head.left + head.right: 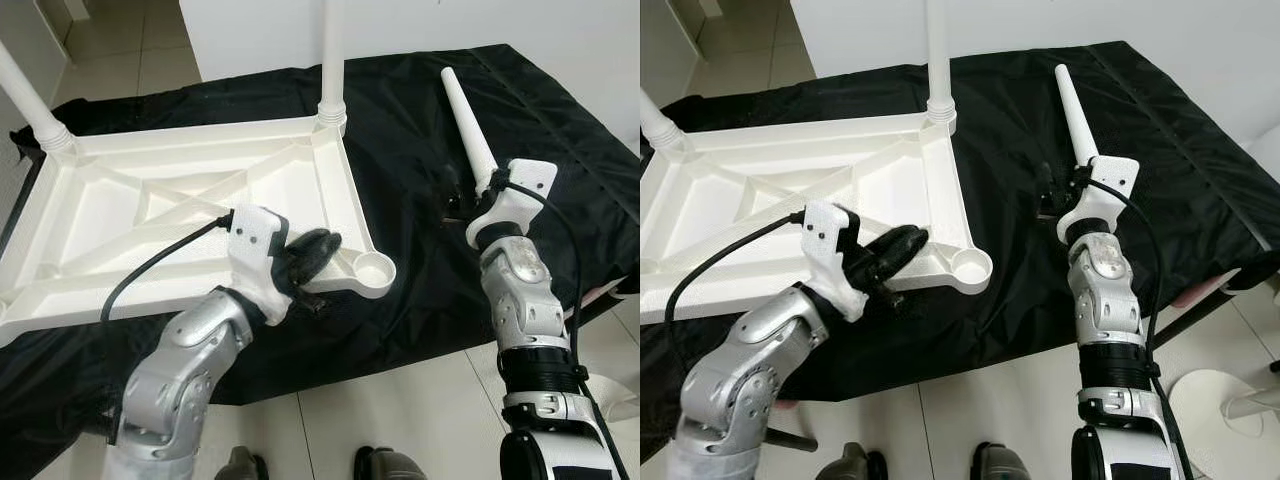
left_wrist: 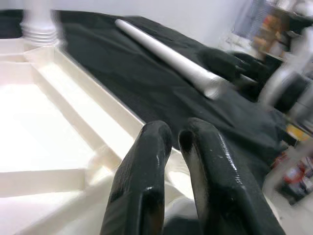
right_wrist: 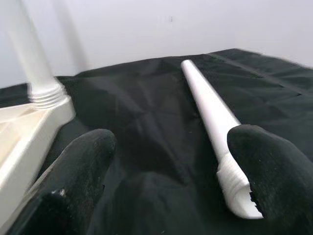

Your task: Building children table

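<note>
The white table top [image 1: 180, 215] lies upside down on a black cloth. Two white legs stand screwed into its far corners, one [image 1: 333, 60] at the right and one [image 1: 25, 100] at the left. Its near right corner has an empty round socket [image 1: 372, 268]. My left gripper [image 1: 325, 245] is shut with nothing in it, and its fingertips hover above the rim just left of that socket. A loose tapered leg [image 1: 468, 125] lies on the cloth to the right. My right gripper [image 3: 171, 166] is open above the leg's threaded thick end [image 3: 234, 191], which lies close to one finger [image 3: 269, 166].
The black cloth [image 1: 420, 110] covers a low surface whose front edge runs just before my arms. Beyond it lies a tiled floor [image 1: 400, 400] and behind it a white wall. A white round base [image 1: 1225, 400] stands on the floor at the near right.
</note>
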Robot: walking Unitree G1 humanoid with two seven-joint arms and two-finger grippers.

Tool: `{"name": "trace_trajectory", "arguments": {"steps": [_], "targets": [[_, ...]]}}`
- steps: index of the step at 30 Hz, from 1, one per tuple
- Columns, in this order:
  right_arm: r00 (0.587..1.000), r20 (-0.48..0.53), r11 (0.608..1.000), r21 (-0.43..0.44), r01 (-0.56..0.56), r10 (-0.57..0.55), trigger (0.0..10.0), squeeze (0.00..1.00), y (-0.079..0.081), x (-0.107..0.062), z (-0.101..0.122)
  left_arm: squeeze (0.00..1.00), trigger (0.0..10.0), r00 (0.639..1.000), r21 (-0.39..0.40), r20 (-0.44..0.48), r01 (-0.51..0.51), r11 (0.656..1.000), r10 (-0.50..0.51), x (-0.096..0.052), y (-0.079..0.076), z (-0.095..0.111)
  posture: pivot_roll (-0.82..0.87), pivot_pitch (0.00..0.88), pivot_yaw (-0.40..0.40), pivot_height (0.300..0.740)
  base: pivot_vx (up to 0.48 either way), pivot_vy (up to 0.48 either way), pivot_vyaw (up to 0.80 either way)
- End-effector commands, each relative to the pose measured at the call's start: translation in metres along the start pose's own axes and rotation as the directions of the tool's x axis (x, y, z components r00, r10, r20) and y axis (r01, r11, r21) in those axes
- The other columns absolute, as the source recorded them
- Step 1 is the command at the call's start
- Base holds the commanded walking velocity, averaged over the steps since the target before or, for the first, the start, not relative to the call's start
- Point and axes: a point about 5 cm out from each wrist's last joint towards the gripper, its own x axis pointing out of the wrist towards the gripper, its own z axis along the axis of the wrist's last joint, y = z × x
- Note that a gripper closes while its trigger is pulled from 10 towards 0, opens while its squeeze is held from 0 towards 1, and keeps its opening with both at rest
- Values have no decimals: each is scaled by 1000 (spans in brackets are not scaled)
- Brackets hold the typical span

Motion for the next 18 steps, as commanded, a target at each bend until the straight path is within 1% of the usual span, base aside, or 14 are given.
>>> {"name": "trace_trajectory", "arguments": {"steps": [1, 2, 3, 5, 6, 7, 8, 9, 10, 11, 12, 16, 18], "targets": [[1000, 7, 1000, -13, 17, -17, 10000, 0, -3, 1, -1, 0, 10000, 997, 10, -9, -74, 997, 74, 0, 9, -1, -54, 156, 29, 740, 0, 0, 0], [999, 8, 999, -16, 32, -32, 10000, 0, -7, 4, 0, 0, 10000, 996, 23, 3, -93, 995, 93, 2, 11, 1, -55, 160, 25, 740, 0, 0, 0], [999, 8, 999, -22, 43, -43, 10000, 0, -11, 6, 0, 0, 10000, 994, 52, 22, -103, 993, 102, 4, 12, 4, -56, 164, 23, 740, 0, 0, 0], [998, 10, 997, -43, 58, -58, 10000, 0, -16, 9, 1, 0, 10000, 995, 47, 23, -98, 994, 97, 6, 10, 3, -56, 172, 17, 740, 0, 0, 0], [998, 10, 997, -43, 58, -58, 10000, 0, -16, 9, 1, 0, 10000, 995, 47, 23, -98, 994, 97, 6, 10, 3, -56, 172, 17, 740, 0, 0, 0], [998, 9, 997, -49, 58, -58, 10000, 0, -18, 11, 2, 0, 10000, 997, 45, 23, -72, 996, 71, 8, 6, 4, -44, 192, 1, 740, 0, 0, 0], [998, 4, 996, -64, 59, -59, 10000, 0, -20, 14, 2, 0, 10000, 999, 46, 29, -38, 998, 36, 12, -1, 5, -44, 192, 1, 740, 0, 0, 0], [998, -3, 996, -69, 64, -64, 10000, 0, -24, 16, 1, 0, 10000, 1000, 64, 27, 14, 998, -16, 18, -10, 7, -27, 208, -5, 740, 0, 0, 0], [998, -3, 996, -69, 64, -64, 10000, 0, -24, 16, 1, 0, 10000, 1000, 64, 27, 14, 998, -16, 18, -10, 7, -27, 208, -5, 740, 0, 0, 0], [997, -7, 994, -83, 71, -72, 10000, 0, -28, 20, 0, 0, 10000, 996, 104, 18, 88, 991, -91, 26, -24, 9, -19, 225, 1, 740, 0, 0, 0], [997, -6, 995, -68, 74, -74, 10000, 1000, -29, 21, 1, 0, 10000, 993, 118, 19, 111, 987, -114, 27, -28, 12, -15, 239, 10, 740, 0, 0, 0], [997, 6, 996, -48, 77, -77, 10000, 1000, -30, 24, 2, 0, 10000, 990, 129, 20, 139, 982, -143, 27, -34, 15, -1, 260, 20, 740, 0, 0, 0], [997, 6, 996, -48, 77, -77, 10000, 1000, -30, 24, 2, 0, 10000, 990, 129, 20, 139, 982, -143, 27, -34, 15, -1, 260, 20, 740, 0, 0, 0]]}}
